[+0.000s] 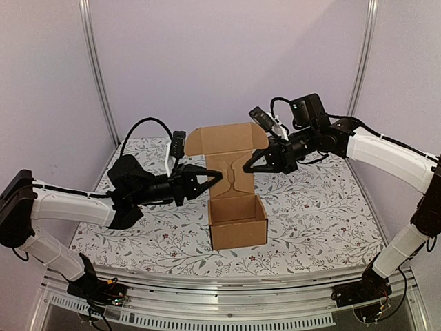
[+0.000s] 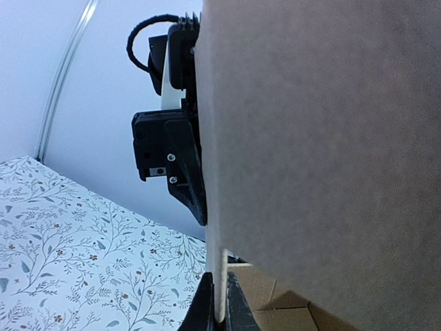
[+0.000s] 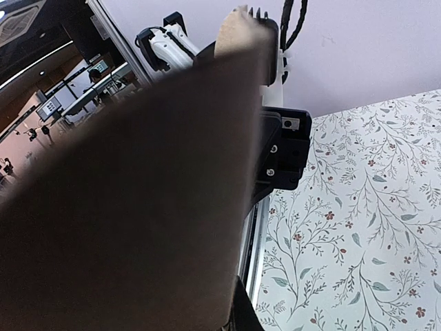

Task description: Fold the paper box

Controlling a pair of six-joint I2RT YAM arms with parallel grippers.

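The paper box [image 1: 238, 221] is a plain brown carton standing on the floral table, its body open at the top and its lid panel [image 1: 227, 141] raised upright behind it. My left gripper [image 1: 218, 176] is shut on the lid's left edge; in the left wrist view the thin cardboard edge [image 2: 220, 289] sits pinched between the dark fingertips. My right gripper [image 1: 248, 165] is closed on the lid's right edge. In the right wrist view the cardboard [image 3: 138, 207] fills the left and hides most of the jaws.
The floral tablecloth [image 1: 317, 207] covers the table. Metal frame posts [image 1: 96, 76] stand at the back left and back right, and an aluminium rail [image 1: 227, 286] runs along the near edge. The two arms face each other closely across the lid.
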